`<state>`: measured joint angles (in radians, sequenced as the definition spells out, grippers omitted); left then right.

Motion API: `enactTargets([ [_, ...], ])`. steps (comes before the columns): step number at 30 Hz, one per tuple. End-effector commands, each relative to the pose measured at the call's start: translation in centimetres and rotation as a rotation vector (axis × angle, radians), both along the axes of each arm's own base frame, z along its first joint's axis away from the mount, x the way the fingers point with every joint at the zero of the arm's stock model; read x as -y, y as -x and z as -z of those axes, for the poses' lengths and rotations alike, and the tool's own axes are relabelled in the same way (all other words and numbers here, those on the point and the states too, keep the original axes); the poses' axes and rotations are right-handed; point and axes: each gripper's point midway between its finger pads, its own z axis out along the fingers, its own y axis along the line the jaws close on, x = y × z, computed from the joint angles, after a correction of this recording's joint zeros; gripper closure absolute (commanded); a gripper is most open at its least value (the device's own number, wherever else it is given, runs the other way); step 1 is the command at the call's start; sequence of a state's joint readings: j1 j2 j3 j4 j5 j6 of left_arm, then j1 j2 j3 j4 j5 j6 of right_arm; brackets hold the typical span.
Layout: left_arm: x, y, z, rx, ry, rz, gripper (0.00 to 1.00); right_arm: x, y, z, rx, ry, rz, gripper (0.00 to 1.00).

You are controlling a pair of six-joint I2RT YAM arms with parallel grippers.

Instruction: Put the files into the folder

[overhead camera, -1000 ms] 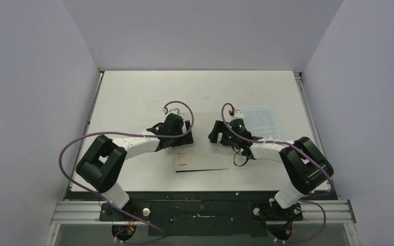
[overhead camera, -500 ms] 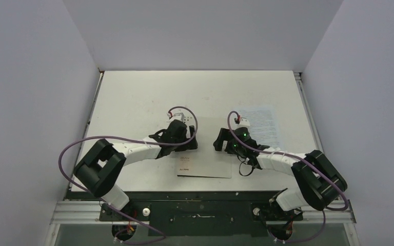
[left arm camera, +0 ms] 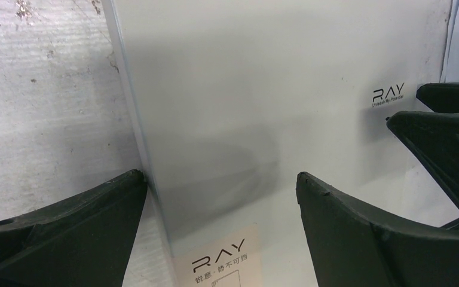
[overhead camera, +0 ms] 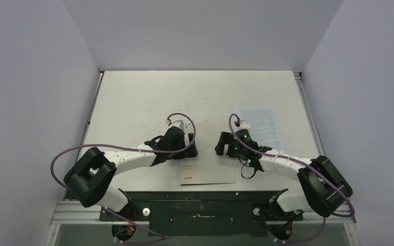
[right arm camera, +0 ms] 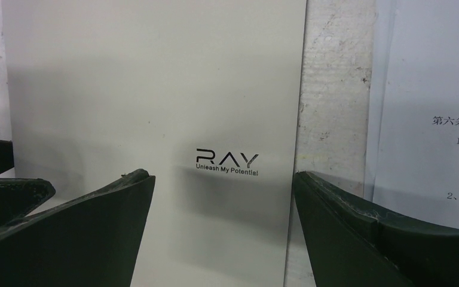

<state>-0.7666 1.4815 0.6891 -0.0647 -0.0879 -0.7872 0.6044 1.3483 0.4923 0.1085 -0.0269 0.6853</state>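
Folder (overhead camera: 209, 173) closed, lying flat at the near middle of the table (overhead camera: 133, 97), with both arms low over it.

The left gripper (left arm camera: 221, 179) is spread wide and holds nothing, one finger at the folder's left edge and the other over the cover. The right gripper (right arm camera: 224, 176) gapes equally, empty, straddling the folder's right edge. The files (overhead camera: 259, 125) lie just beyond. Likely risks: a fingertip missing the thin cover edge and shoving the whole folder, or the close-set grippers colliding.
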Motion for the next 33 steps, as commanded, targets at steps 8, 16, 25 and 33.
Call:
enactTargets([
  [8, -0.6, 2.4, -0.3, -0.057, 0.014, 0.021, 0.04, 1.7, 1.1, 0.0, -0.023, 0.145, -0.027, 0.10],
  [16, -0.6, 3.5, 0.0, -0.078, 0.051, 0.039, 0.04, 1.1, 2.0, 0.0, -0.027, 0.197, -0.063, 0.10],
  [25, 0.0, 4.6, 0.5, -0.116, 0.100, 0.066, 0.04, -0.3, 2.8, 0.0, -0.035, 0.125, -0.078, 0.10],
  [33, 0.6, 5.1, 0.7, -0.135, 0.128, 0.081, 0.04, -1.2, 3.1, -0.9, -0.016, 0.031, -0.071, 0.10],
])
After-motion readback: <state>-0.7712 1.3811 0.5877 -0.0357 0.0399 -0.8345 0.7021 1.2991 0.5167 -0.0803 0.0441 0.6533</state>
